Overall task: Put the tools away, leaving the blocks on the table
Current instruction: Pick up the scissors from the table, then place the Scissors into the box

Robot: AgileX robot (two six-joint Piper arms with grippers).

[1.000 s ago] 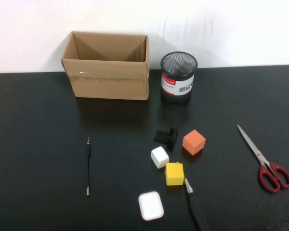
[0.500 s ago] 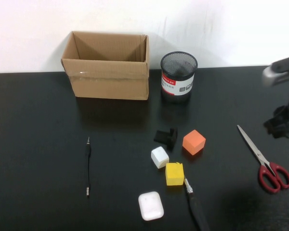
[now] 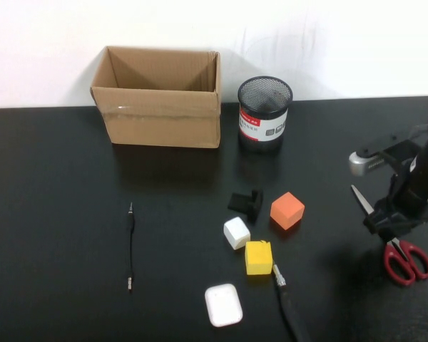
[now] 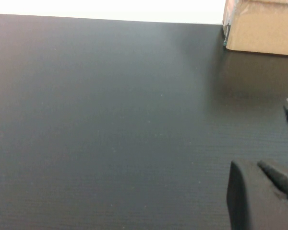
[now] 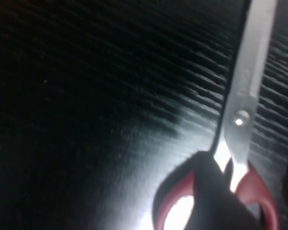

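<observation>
High view: the right gripper [image 3: 390,229], absent 1 s ago and at the right edge 0.5 s ago, now hangs low over the silver-bladed scissors with red handles [image 3: 405,258], covering the blade middle. The scissors lie unmoved at the right of the black matte table [image 3: 50,214]. The thin black cable lies left of centre. The thick black-handled screwdriver [image 3: 288,303] sits at the near edge, tip beside the yellow cube [image 3: 258,257]. The white cube [image 3: 236,233] and orange cube [image 3: 287,210] stand nearby. All unmoved.

Left wrist view: the left gripper [image 4: 259,191] is closed, empty, above bare table beside the open cardboard box [image 4: 261,26].

Right wrist view: the right gripper's jaws stand apart, holding nothing; a dark fingertip [image 5: 216,191] overlaps the red handles.
</observation>
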